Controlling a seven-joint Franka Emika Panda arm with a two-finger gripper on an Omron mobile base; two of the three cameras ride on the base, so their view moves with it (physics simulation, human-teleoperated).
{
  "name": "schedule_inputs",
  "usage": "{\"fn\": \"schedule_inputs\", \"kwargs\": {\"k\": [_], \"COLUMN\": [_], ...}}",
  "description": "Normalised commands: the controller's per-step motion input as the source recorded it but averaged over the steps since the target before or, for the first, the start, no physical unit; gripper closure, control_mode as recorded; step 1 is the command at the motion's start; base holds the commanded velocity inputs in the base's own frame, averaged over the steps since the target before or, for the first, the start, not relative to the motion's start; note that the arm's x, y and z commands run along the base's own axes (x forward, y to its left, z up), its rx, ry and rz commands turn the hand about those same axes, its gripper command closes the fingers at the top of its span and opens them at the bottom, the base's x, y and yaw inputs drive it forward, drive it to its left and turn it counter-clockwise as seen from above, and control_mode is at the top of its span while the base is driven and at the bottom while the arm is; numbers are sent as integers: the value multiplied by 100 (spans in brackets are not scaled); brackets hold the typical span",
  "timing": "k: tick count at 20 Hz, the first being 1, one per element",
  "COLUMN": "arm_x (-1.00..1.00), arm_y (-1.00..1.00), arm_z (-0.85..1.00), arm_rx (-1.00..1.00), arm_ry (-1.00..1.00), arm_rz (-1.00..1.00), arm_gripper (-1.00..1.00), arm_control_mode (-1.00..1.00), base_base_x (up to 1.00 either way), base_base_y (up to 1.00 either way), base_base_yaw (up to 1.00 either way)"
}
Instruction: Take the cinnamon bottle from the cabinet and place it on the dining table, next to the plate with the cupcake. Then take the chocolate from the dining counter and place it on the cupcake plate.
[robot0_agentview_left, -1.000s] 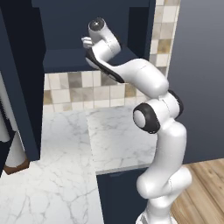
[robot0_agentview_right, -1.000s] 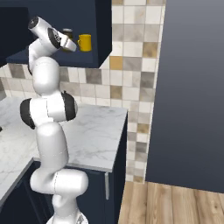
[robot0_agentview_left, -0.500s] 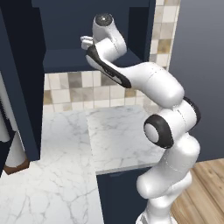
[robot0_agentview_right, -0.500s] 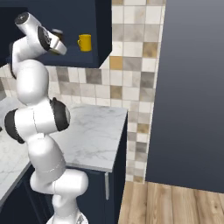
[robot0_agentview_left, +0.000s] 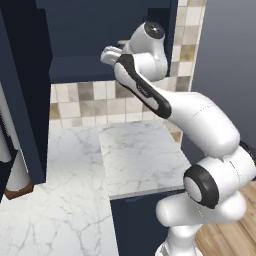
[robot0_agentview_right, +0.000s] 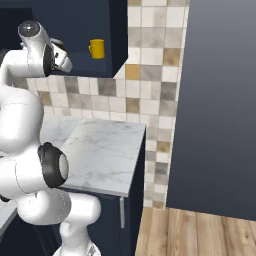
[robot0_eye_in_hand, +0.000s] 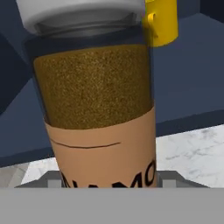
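— as the arm is raised up to the cabinet (robot0_agentview_left: 75, 70), where is the cinnamon bottle (robot0_eye_in_hand: 94, 94) seen?

— it is seen very close in the hand view, upright, with its pale cap at the top and the orange-brown label at the bottom. the dark shelf of the cabinet is seen behind it.

— and the pincer (robot0_agentview_right: 64, 54), how is it described?

— in the right base view it is placed at the open front of the cabinet, left of the yellow mug (robot0_agentview_right: 96, 48). the bottle appears to be kept between the jaws, half apart, but the fingertips are hidden, so a firm hold cannot be confirmed.

— is the mug seen in the hand view also?

— yes, just behind the bottle's cap, at the upper right.

— what is found below?

— the marble counter (robot0_agentview_left: 140, 155) is seen under the cabinet, with the tiled wall (robot0_agentview_right: 150, 75) behind it.
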Motion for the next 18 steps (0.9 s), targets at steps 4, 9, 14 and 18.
{"fn": "schedule_inputs", "kwargs": {"k": [4,9,14,18], "arm_x": [-77,-77,-78,-68], "arm_y": [-34,-33,-26,-41], "arm_z": [0,0,-7,-28], "arm_rx": [0,0,1,6], "arm_ry": [-7,-12,-20,-17], "arm_rz": [41,40,33,21], "arm_gripper": [100,100,100,100], "arm_control_mode": [-100,-100,-100,-100], "base_base_x": [0,0,0,0], "base_base_y": [0,0,0,0], "base_base_yaw": [0,0,0,0]}}
